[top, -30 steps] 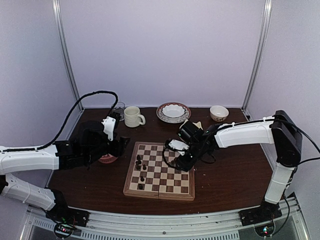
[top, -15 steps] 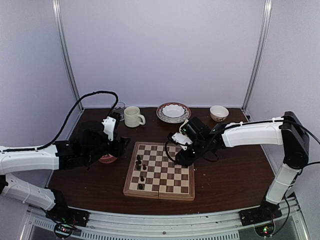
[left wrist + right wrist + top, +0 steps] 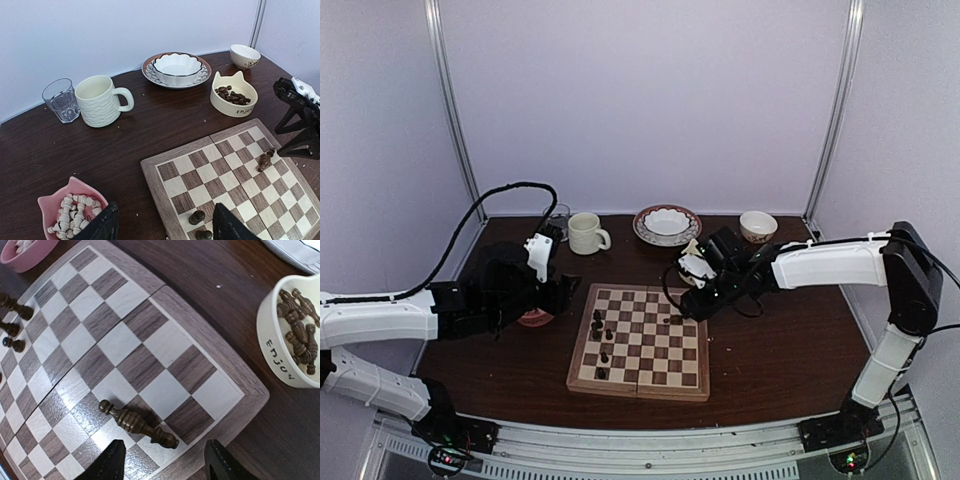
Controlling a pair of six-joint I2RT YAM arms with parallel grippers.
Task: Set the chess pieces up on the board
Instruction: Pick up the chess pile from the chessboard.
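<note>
A: R gripper, status?
B: R gripper (image 3: 692,300) hangs over the far-right corner of the chessboard (image 3: 650,352). Jaws apart, nothing betw. them.
A: Any piece nr it?
B: Yep. One dark chess piece (image 3: 137,424) lies flat on its side on the board, a couple of squares in from that corner. It's just ahead of the fingertips (image 3: 110,464) and not touching them in the wrist cam.
A: Other dark ones?
B: A few standing dark pieces (image 3: 196,216) are upright on the left part of the board. More dark ones are piled in a cream cat-ear dish (image 3: 225,106) marked "Enjoy", just past the board's far-right corner.
A: L gripper?
B: L gripper (image 3: 165,227) is by the board's far-left corner, also wide open & empty. A pink cat-ear dish (image 3: 80,186) w/ cream pieces (image 3: 70,212) sits just left of the board, under that arm.
A: Rest of the table?
B: Along the far edge, left to right: clear glass (image 3: 60,100), cream mug (image 3: 100,102), brown-rim plate (image 3: 150,65) w/ a white scalloped bowl (image 3: 176,77) on it, then a small cream bowl (image 3: 244,60). All apart from the board.
</note>
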